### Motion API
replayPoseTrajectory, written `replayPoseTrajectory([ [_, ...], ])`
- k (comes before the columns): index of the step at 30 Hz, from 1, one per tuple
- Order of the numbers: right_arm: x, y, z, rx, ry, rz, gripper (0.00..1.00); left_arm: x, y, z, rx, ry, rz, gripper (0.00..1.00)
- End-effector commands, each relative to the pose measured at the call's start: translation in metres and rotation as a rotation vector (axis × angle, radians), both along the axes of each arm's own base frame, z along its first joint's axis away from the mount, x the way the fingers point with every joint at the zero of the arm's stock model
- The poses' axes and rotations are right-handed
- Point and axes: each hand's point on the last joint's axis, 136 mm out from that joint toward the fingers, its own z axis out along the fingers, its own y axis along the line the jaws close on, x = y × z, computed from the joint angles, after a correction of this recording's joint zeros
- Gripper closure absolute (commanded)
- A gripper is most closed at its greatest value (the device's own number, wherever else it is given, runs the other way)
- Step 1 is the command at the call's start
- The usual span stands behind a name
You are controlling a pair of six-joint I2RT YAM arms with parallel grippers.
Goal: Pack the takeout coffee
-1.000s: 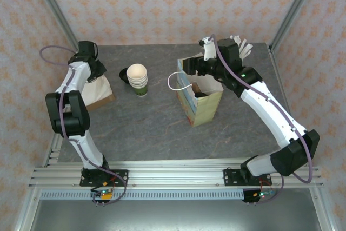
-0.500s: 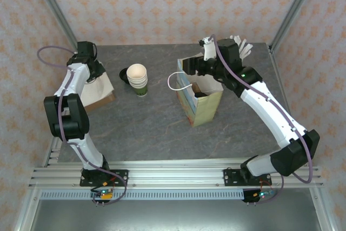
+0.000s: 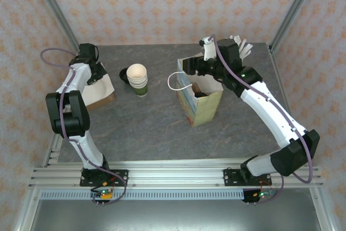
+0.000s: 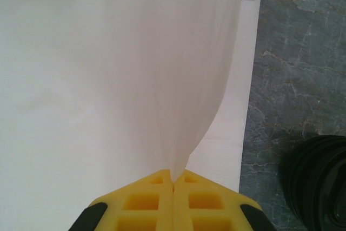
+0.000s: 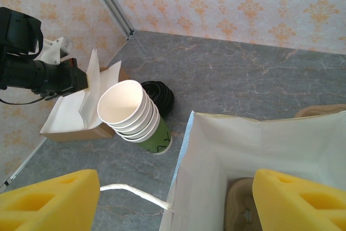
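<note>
A: Entry one: left hand [image 4: 173, 183]. Any change over the last second?

B: Fingers have closed the last bit and now press flat together. They are clamped on a corner of the white sheet [image 4: 135, 79].

A: Entry two: left arm [image 3: 67, 109], left side of the frame.

B: The elbow drifted slightly toward the left edge half a second ago. It has since come back near where it started. The wrist sits a touch further right than at first.

A: Entry three: purple cable [image 3: 54, 52], upper left.

B: The loop shifted slightly with the arm and now hangs a little lower.
</note>
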Motion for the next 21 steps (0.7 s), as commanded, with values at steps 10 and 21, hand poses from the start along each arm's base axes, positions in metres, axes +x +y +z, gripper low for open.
replayPoseTrajectory([
  [10,-0.027,-0.006,0.071,0.097,-0.181,0.006,0.25,-0.068,-0.013,0.182,0.021,-0.474,0.121,1.00],
  [21,-0.011,-0.021,0.062,-0.038,-0.166,-0.143,0.23,-0.106,-0.154,0.340,-0.175,-0.880,-0.203,1.00],
])
